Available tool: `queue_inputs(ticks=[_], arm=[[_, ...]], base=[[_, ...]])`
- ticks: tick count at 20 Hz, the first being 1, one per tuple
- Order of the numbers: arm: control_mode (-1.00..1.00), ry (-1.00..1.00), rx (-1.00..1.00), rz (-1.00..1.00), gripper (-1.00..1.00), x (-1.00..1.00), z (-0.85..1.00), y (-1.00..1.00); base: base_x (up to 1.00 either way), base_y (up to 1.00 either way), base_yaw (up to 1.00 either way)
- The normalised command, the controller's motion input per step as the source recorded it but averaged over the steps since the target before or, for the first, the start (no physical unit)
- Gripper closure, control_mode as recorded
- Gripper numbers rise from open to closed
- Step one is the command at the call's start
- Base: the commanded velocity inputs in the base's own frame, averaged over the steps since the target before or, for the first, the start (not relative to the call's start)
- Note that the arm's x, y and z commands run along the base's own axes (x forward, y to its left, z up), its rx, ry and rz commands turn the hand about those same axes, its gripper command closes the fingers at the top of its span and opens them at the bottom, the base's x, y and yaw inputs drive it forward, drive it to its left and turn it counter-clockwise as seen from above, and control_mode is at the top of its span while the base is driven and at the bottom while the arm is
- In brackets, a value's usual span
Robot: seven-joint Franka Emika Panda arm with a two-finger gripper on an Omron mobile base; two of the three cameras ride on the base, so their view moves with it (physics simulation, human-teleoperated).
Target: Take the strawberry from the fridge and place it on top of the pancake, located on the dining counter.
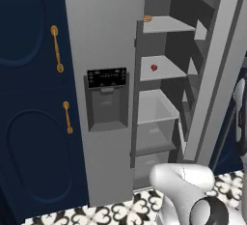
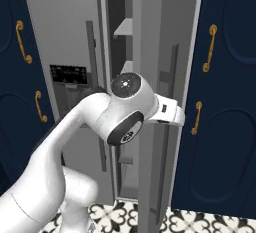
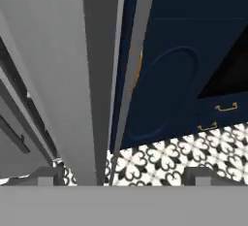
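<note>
The fridge (image 1: 103, 98) stands with its right door swung open. The strawberry (image 1: 154, 67) lies alone on the second shelf; a flat orange-brown food item (image 1: 147, 18) sits on the shelf above. The gripper (image 3: 123, 176) is spread wide and empty over patterned floor tiles (image 3: 193, 154), beside navy cabinets (image 1: 29, 98).

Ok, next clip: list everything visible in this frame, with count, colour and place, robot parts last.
fridge: one, grey, centre, right door swung open, black dispenser panel on the closed door.
strawberry: one, red, on the second shelf from the top inside the fridge.
orange-brown food item: one, on the top shelf, back left.
drawers: pale grey, below the shelves.
navy cabinets: on both sides of the fridge, with brass handles.
floor tiles: black and white pattern.
arm: one, white with dark joints, reaching toward the open fridge door.
gripper: one, dark fingertips, open, holding nothing.
</note>
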Motion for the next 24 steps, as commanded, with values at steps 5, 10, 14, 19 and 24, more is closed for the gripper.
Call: queue_inputs(ticks=[5, 10, 14, 19, 24], arm=[[-1.0, 0.27, -0.51, -0.11, -1.0, 0.13, 0.01, 1.0], [-1.0, 0.25, -0.58, -0.02, -1.0, 0.54, 0.0, 1.0], [-1.0, 0.24, -0.27, 0.04, -1.0, 0.65, -0.01, 0.44], [-1.0, 0.14, -0.17, 0.1, -1.0, 0.86, -0.02, 0.24], [-1.0, 0.33, -0.25, 0.17, -1.0, 0.91, 0.0, 0.05]], base=[[0.0, 0.0, 0.0], [0.0, 0.0, 0.0], [0.0, 0.0, 0.0], [0.0, 0.0, 0.0], [0.0, 0.0, 0.0]])
